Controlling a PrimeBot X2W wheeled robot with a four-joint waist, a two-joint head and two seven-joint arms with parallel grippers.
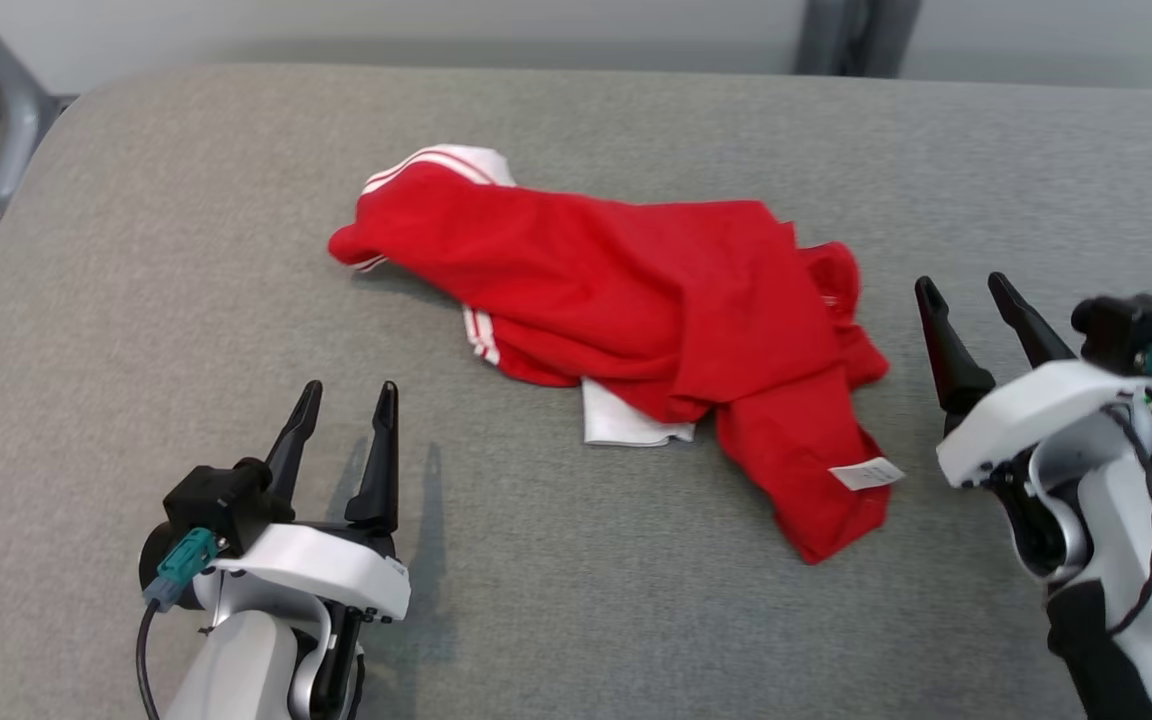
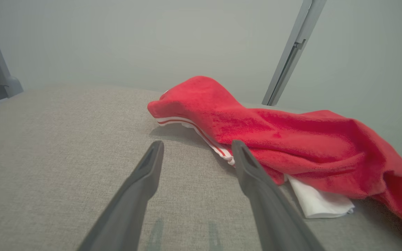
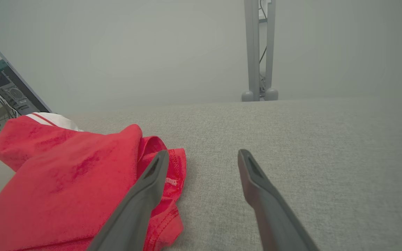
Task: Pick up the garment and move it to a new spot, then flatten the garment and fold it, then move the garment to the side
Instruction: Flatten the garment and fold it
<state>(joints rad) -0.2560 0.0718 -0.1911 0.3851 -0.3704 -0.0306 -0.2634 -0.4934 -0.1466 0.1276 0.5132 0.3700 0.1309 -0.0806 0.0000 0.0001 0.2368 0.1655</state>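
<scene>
Garment [image 1: 636, 310] lies crumpled on grey surface [image 1: 186, 250]; left gripper [image 1: 351, 390] and right gripper [image 1: 961, 283] gape wide, empty.

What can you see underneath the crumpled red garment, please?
A white fabric panel pokes out from beneath the red garment, resting on the grey surface. How far it extends underneath is covered.

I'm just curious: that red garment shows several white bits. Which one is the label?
The small slanted label on the garment's end nearest the right gripper. The other white bits are striped trim and a plain flap.
</scene>
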